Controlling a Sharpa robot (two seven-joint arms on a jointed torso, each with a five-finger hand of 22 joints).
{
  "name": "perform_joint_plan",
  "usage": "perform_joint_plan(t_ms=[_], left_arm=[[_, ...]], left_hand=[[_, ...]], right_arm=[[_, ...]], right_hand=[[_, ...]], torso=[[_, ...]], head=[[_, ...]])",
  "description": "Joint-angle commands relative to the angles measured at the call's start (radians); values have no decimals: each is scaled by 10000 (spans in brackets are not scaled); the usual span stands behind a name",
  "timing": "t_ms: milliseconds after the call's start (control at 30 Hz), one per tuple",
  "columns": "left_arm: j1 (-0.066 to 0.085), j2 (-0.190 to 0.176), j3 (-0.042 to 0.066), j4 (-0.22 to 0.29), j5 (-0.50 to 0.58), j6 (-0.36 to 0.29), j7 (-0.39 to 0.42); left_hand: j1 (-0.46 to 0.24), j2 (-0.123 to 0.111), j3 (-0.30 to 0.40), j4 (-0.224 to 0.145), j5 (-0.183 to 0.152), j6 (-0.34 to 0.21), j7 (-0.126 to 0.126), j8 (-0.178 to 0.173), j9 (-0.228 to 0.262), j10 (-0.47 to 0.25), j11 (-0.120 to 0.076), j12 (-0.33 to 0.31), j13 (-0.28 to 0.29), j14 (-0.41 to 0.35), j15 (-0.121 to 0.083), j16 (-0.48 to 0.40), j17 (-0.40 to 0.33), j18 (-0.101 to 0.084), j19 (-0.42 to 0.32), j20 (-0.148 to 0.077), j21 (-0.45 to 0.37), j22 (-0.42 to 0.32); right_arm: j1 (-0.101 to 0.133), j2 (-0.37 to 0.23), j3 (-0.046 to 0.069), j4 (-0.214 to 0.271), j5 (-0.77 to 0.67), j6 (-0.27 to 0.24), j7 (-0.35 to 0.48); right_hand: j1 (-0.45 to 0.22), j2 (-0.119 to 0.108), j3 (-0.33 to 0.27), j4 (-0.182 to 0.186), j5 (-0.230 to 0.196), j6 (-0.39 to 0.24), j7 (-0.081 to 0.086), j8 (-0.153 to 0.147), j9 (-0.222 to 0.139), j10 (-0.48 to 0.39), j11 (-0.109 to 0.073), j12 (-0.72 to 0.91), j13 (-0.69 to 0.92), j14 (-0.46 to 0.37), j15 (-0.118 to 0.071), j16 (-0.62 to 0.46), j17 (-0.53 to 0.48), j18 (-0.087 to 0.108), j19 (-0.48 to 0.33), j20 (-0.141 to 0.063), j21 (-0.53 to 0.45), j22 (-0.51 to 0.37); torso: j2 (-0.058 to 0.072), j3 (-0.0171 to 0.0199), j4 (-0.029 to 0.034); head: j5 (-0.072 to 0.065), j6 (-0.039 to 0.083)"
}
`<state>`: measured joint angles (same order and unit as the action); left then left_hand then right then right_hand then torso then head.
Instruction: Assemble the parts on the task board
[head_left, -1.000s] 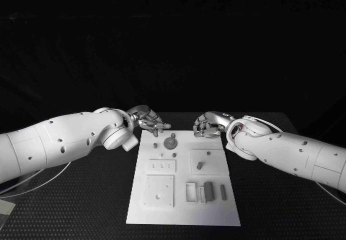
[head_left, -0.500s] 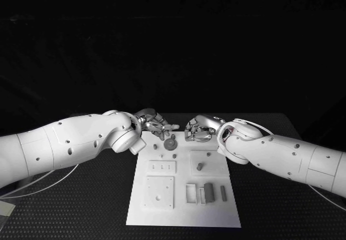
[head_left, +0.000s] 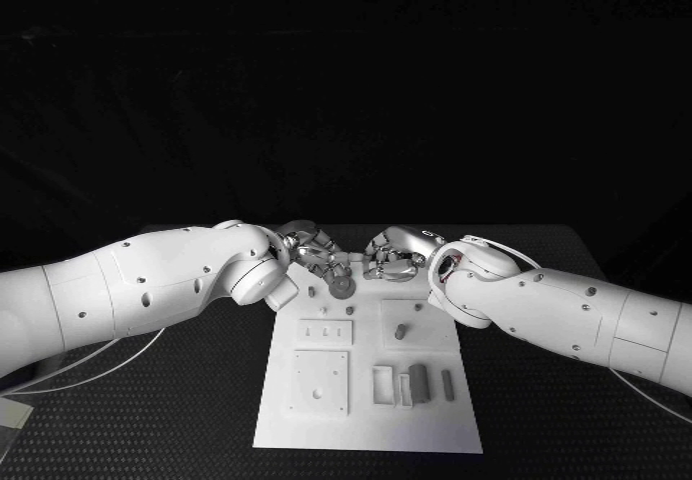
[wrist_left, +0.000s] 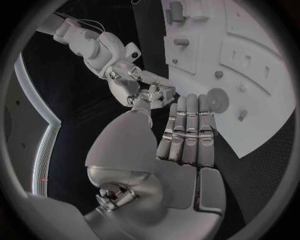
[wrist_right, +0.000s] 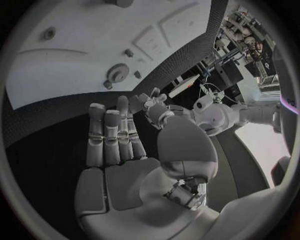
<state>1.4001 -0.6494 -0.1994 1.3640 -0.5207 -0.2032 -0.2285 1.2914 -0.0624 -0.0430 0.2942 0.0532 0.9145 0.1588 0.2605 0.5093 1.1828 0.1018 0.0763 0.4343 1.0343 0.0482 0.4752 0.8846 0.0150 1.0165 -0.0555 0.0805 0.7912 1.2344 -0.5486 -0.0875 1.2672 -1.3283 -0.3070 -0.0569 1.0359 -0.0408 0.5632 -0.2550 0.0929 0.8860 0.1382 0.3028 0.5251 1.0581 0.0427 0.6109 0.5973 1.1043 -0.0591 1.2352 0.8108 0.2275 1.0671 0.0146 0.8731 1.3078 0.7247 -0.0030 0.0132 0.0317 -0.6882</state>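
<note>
The white task board (head_left: 368, 425) lies in the middle of the table, long side running away from me. A round grey gear (head_left: 340, 287) sits near its far end, also seen as the gear (wrist_left: 218, 98) and the gear (wrist_right: 117, 72) in the wrist views. My left hand (head_left: 312, 251) hovers at the board's far edge, fingers straight and side by side, holding nothing. My right hand (head_left: 392, 256) is close beside it at the far edge, fingers also stretched out and empty. The two hands nearly meet above the gear.
A short grey peg (head_left: 400, 330) stands mid-board. Grey blocks (head_left: 417, 383) and a thin bar (head_left: 446, 383) lie near the board's right front. Square recessed plates (head_left: 319, 381) fill its left half. Pale cables (head_left: 87, 365) trail on the table at the left.
Both hands have moved inward along the board's far edge toward each other, and the arms have swung in with them. The parts on the board lie as before.
</note>
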Motion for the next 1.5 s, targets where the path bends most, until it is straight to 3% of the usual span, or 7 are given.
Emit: perform_joint_plan(t_ms=[33,333,1500], left_arm=[[-1,13,1,32,122,-125,-284],[-1,49,1,71,122,-152,-264],[-1,176,1,75,-77,53,-500]], left_hand=[[8,73,-81,-1,-38,65,-16,-22,-16,20,-34,-20,22,-23,-27,-36,10,-107,-10,20,-31,17],[-6,66,-118,1,-38,76,-21,-21,-21,29,-39,-20,35,-12,-32,-31,11,-106,1,16,-29,25],[-3,147,-271,4,-34,453,-185,130,-18,395,-206,88,256,265,-172,130,74,-70,265,-111,58,156]], right_arm=[[-1,-3,35,139,-15,-161,-80],[0,7,65,246,-72,-16,-108],[0,116,80,593,-198,20,-153]], right_hand=[[-64,6,15,50,29,155,119,3,17,64,0,45,-12,9,-61,41,-15,343,33,-12,-32,133],[-61,-3,29,52,31,146,119,-8,18,56,0,40,-24,10,-62,36,-23,343,38,-19,-37,130],[111,55,267,2,34,105,141,-83,24,48,18,41,-92,13,-46,19,-72,343,49,-34,-77,123]], torso=[[-9,-9,0],[-8,-22,0],[-9,-11,4]], head=[[6,-12],[11,-26],[47,-97]])
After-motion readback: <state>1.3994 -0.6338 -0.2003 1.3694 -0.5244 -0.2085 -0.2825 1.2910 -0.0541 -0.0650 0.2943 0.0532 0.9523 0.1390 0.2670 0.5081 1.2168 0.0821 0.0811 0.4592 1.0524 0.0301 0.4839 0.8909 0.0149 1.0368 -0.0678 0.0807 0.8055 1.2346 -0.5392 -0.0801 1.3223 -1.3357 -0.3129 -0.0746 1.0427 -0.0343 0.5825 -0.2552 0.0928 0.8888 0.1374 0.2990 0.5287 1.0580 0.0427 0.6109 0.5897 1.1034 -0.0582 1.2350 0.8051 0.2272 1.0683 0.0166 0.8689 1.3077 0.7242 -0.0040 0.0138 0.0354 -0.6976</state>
